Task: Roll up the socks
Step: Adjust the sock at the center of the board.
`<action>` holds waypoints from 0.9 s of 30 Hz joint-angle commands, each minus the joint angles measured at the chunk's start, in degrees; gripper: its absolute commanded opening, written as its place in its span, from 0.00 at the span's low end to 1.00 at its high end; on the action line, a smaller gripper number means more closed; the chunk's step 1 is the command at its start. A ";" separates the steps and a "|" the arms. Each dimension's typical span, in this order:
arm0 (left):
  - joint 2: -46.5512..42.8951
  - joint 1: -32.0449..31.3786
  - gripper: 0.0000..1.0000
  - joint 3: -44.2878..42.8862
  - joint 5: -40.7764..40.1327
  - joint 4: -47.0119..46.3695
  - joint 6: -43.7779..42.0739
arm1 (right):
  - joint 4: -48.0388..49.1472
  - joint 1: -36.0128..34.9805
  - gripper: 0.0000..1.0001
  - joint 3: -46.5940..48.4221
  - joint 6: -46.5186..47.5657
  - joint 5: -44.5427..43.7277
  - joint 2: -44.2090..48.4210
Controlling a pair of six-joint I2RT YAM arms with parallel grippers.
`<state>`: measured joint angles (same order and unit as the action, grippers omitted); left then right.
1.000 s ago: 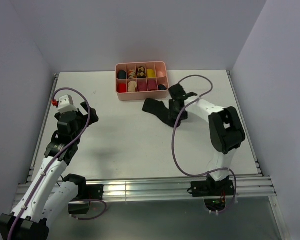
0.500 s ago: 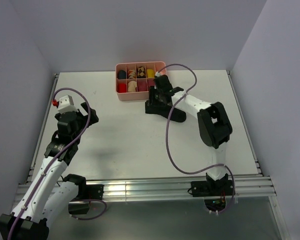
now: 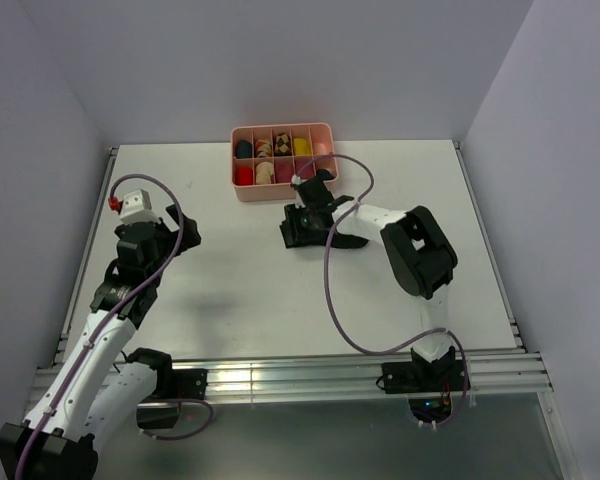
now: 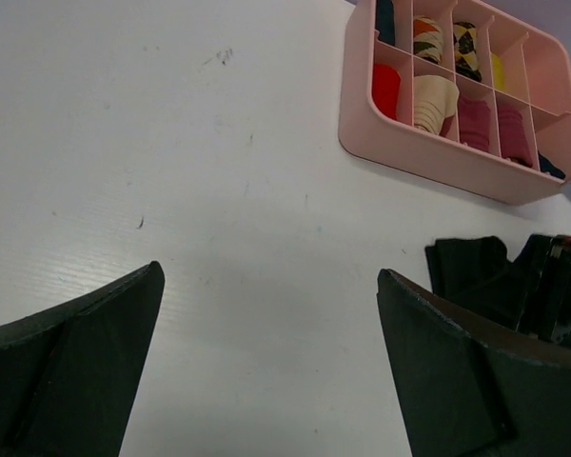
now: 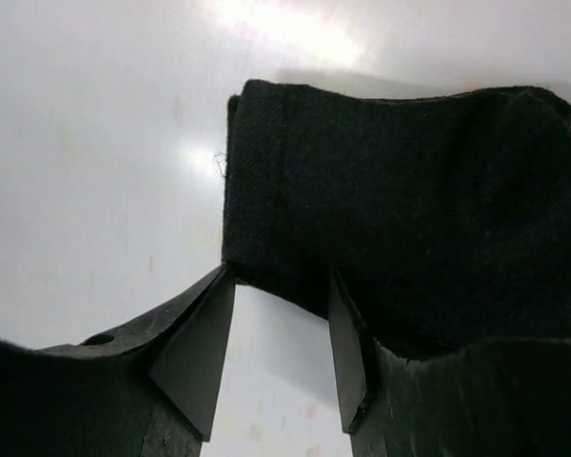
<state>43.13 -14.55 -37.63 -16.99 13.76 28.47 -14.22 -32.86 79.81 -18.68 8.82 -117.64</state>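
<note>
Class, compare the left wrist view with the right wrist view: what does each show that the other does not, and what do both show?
Only the left wrist view: the pink tray with rolled socks in its compartments, and the left jaws wide apart over the white table. Only the right wrist view: a close look at the black sock, its weave and its edge, with the right jaws apart at that edge. Both: the black sock and the white table.

Black sock [image 5: 409, 190] bunched on the worktop
Plain dark knit, folded over itself, lying flat near the middle, slightly toward the far edge.
</note>
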 commanded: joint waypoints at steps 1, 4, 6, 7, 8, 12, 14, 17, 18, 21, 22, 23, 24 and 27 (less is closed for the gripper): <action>2.38 -0.13 0.99 -0.26 5.47 -3.91 0.98 | -7.03 -2.91 0.51 -6.41 5.39 3.31 5.66; 5.63 -0.48 0.99 -0.43 9.77 -5.32 0.27 | -7.76 -3.44 0.51 -11.42 6.28 0.77 10.04; 7.57 -1.10 0.99 -1.04 12.58 -5.58 -0.17 | -7.40 -3.26 0.51 -14.49 6.46 -1.52 13.48; 9.58 -1.45 0.99 -1.22 13.03 -5.59 -0.08 | -7.32 -2.91 0.51 -15.03 6.29 -1.61 16.97; 10.64 -2.58 1.00 -1.48 13.30 -5.67 -0.08 | -6.88 -2.65 0.51 -15.47 5.94 -1.70 18.84; 15.83 -7.77 0.99 -2.80 13.21 -7.25 -0.43 | -5.12 -1.24 0.52 -17.93 2.43 -5.36 27.80; 19.69 -11.36 0.98 -3.59 13.22 -8.66 -0.17 | -5.82 0.42 0.52 -19.59 -1.52 -8.37 29.48; 25.14 -15.41 0.96 -5.52 13.57 -11.37 0.62 | -6.44 4.62 0.52 -23.97 -7.85 -11.54 32.12; 26.64 -16.47 0.96 -6.66 13.48 -12.17 0.62 | -6.44 6.21 0.51 -25.39 -9.35 -11.46 32.65; 32.79 -20.69 0.95 -9.90 12.07 -14.88 0.54 | -6.17 12.11 0.50 -30.67 -14.27 -10.93 35.19; 36.11 -21.57 0.93 -10.88 11.72 -15.16 0.45 | -5.91 13.34 0.50 -31.72 -15.41 -10.84 35.46; 37.88 -23.32 0.93 -11.76 11.29 -15.77 0.53 | -5.82 14.39 0.50 -33.21 -15.95 -10.67 35.73; 39.55 -24.12 0.93 -13.59 11.28 -16.13 0.54 | -5.65 16.06 0.50 -33.92 -16.39 -10.49 36.17; 45.80 -26.76 0.91 -17.55 11.28 -17.27 0.80 | -5.47 18.61 0.49 -35.77 -18.06 -10.84 36.17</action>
<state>85.49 -39.13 -50.26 -5.06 0.86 28.77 -20.71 -15.73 44.58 -32.67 -0.93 -83.77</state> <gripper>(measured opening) 0.921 0.493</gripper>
